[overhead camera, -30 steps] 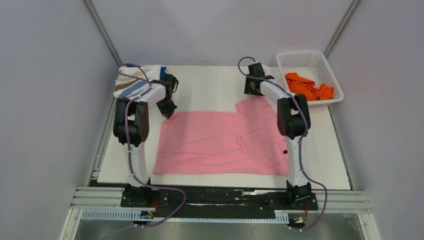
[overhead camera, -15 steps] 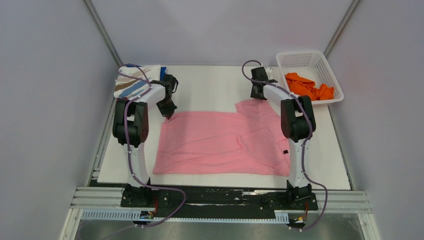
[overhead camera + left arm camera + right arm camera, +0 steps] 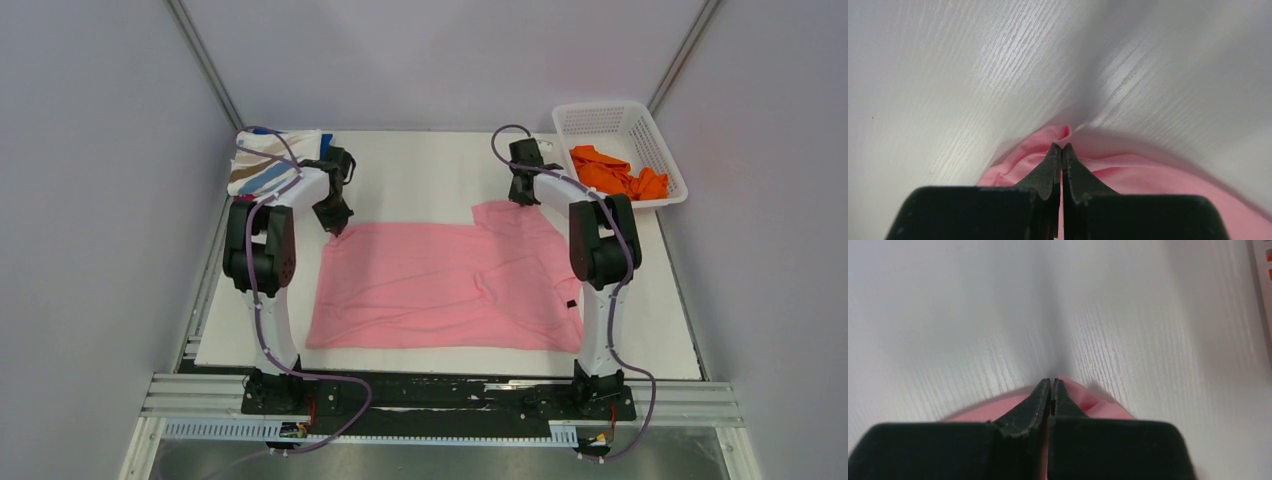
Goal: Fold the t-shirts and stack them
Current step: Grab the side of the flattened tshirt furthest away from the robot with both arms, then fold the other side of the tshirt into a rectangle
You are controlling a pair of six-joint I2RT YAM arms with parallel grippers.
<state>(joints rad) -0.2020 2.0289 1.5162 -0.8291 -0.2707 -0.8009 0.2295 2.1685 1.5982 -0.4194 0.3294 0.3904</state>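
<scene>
Top external view: white bench (image 3: 430,165) carries everything. Pink t-shirt (image 3: 440,285) is the biggest item, spread flat across the middle of the bench, a few creases near its right side, one section sticking out toward the far edge at upper right. White lattice basket (image 3: 600,113) sits off the far right corner, with the orange t-shirt (image 3: 615,172) crumpled inside, not yet handled. Folded striped t-shirt (image 3: 262,165) lies at the far left corner, a bit of blue cloth (image 3: 326,146) showing beside it; looks like the stack so far.

Left gripper (image 3: 338,228) is down at the pink t-shirt's far left corner. Left wrist view shows its jaws pressed together with a nub of pink cloth bunched at the tips, so it is pinching that corner. Right gripper (image 3: 520,198) is on the far edge of the sticking-out section. Right wrist view shows jaws pressed together, pink cloth right at the tips; reads as a pinch on the edge, though how much cloth is caught is hard to tell.

Step, as I judge it: both far corners gripped, first fold of the pink t-shirt about to start. Next move calls for lifting both corners together and carrying them toward the near edge, evenly, so the cloth doesn't skew or slip out.
</scene>
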